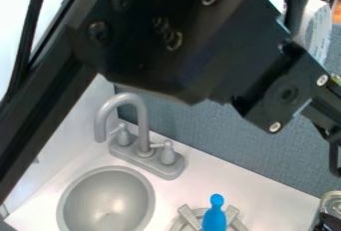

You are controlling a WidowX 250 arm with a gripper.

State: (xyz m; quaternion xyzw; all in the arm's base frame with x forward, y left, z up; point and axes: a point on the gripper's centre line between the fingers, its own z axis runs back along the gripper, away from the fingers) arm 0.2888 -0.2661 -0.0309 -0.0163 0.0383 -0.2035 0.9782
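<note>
We see the black arm (166,36) across the top, coming from the upper left. Its gripper (332,138) is at the right edge. We cannot tell if the gripper is spread wide, pressed together or pinching something.

The blue thing (215,216) is near the bottom edge, over the gray ring (190,218) with its slanted bars. It has a round knob on top, a thin neck and a fatter part below. We cannot tell if it touches the ring.

We think the blue thing is light and easy to lift. It looks like hard, smooth plastic, so we guess it will not squash or bend much, and it should not break easily. It may be a bit slippery, and the round knob could slide out of a pinch. The best place to hold it looks like the thin neck, just under the knob, with a pinch from both sides. The knob would help stop it slipping down.

In our view, the blue thing is lower than the gripper and off to its left, well apart from it. To its left are the gray sink (106,200) and the tap (143,133), on the white counter (273,197). To its right, near the corner, is a shiny silver thing (331,202).
</note>
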